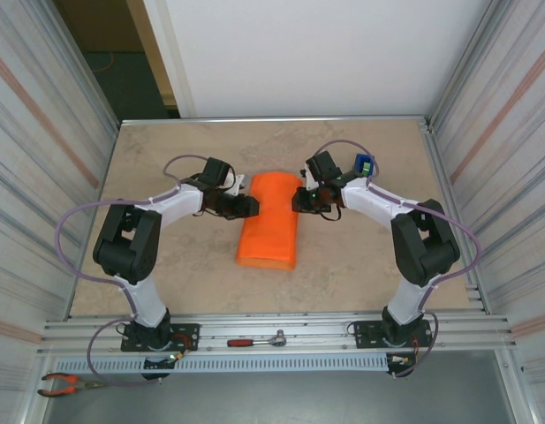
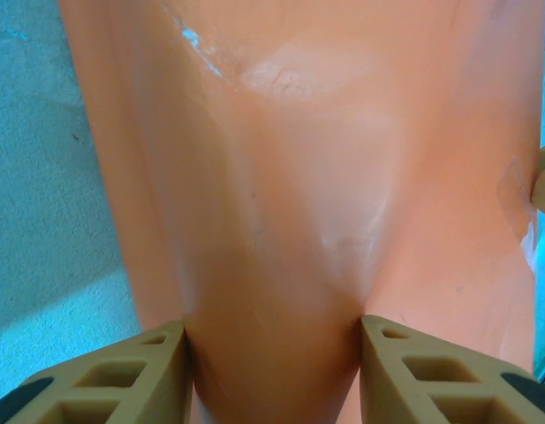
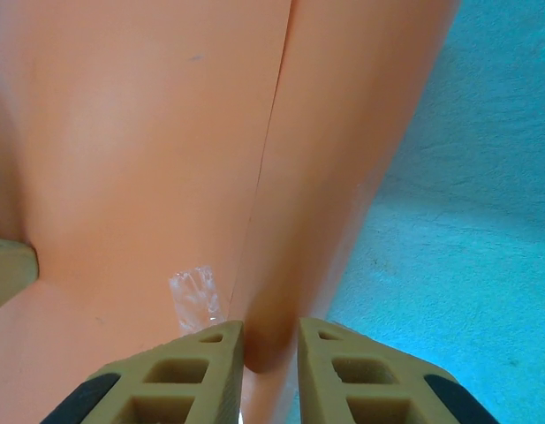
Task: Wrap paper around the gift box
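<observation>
Pinching the paper (image 1: 270, 238), left gripper (image 2: 272, 334) grips a broad fold, right gripper (image 3: 268, 334) a thin one; overhead, blue dispenser (image 1: 364, 164) nearby.

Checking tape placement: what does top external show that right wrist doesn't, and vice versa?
Top external: a blue tape dispenser, a ratchet and pliers at the near edge. Right wrist: a clear tape strip beside a seam in the orange paper, fingers pinching a fold. Both: the orange paper, both grippers, the table.
</observation>
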